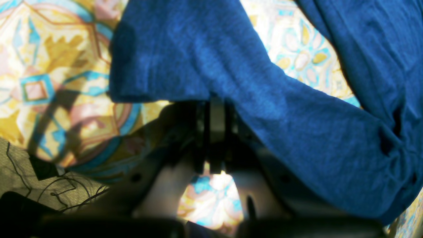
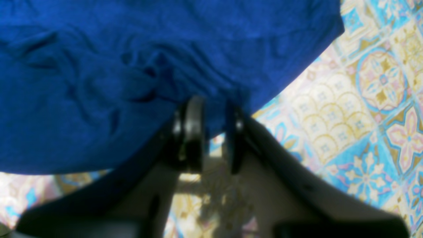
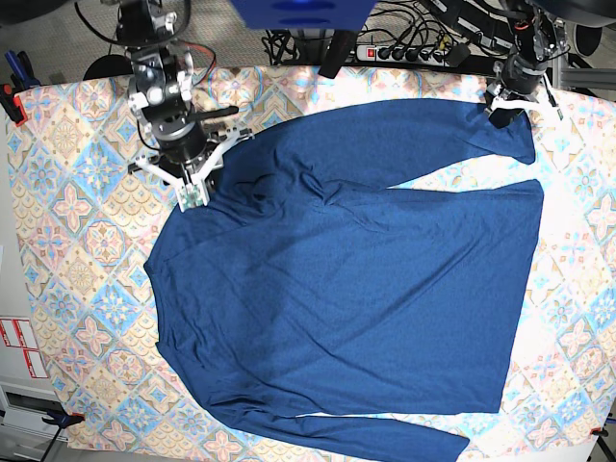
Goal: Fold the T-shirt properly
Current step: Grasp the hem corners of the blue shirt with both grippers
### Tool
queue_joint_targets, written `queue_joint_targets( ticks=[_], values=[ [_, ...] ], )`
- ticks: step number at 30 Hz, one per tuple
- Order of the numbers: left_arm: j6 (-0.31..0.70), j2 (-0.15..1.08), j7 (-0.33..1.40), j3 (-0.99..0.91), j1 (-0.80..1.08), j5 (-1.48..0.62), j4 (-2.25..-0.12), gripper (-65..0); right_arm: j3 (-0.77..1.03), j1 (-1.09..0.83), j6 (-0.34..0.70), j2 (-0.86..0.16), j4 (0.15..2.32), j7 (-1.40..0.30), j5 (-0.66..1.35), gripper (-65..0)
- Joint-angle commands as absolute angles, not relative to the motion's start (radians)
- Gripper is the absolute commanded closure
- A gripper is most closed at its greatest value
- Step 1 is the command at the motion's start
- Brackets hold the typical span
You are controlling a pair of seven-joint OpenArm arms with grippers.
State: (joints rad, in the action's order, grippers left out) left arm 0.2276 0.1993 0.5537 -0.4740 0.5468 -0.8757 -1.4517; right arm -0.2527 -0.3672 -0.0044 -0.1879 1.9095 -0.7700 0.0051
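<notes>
Across the patterned tablecloth of blue, yellow and pink tile motifs (image 3: 67, 192) my big dark navy-blue long-sleeved T-shirt of soft plain knit (image 3: 366, 289) covers the middle and reaches toward three and six o'clock. Its body lies nearly flat, with a few wrinkles near eleven o'clock. One sleeve runs across the top toward one o'clock, lying next to the body with a wedge of cloth showing between them; the other runs along the bottom edge toward five o'clock. I judge the folding barely begun: no body fold shows, and both sleeves and the halving of the body remain.

My left gripper (image 1: 216, 132) sits at one o'clock, at the upper sleeve's cuff end, its jaws pressed together; the fabric drapes right over the tips, so I take it to be pinching the sleeve edge. My right gripper (image 2: 211, 132) is at ten o'clock on the shoulder, jaws slightly parted with the shirt's edge at their tips; I cannot tell whether it grips
</notes>
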Motion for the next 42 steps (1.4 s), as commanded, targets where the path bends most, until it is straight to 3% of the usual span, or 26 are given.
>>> queue_joint_targets(
  ticks=[1,12,22,42],
  values=[
    [0.239,0.209,0.539,-0.481,0.555,-0.885,-1.463,0.0,-0.249,-0.343,-0.007,-0.193,1.908,-0.754,0.004,-13.3],
    [0.240,0.209,0.539,-0.481,0.562,-0.885,-1.463,0.0,-0.145,-0.240,-0.004,-0.153,1.664,-0.742,0.030,-18.3],
    [0.240,0.209,0.539,-0.484,0.564,-0.885,-1.463,0.0,-0.053,-0.185,-0.002,-0.156,1.569,-0.742,0.372,-18.8],
    [0.240,0.209,0.539,-0.483,0.564,-0.885,-1.463,0.0,-0.053,-0.139,-0.002,-0.153,1.399,-0.702,0.390,-18.8]
  ],
)
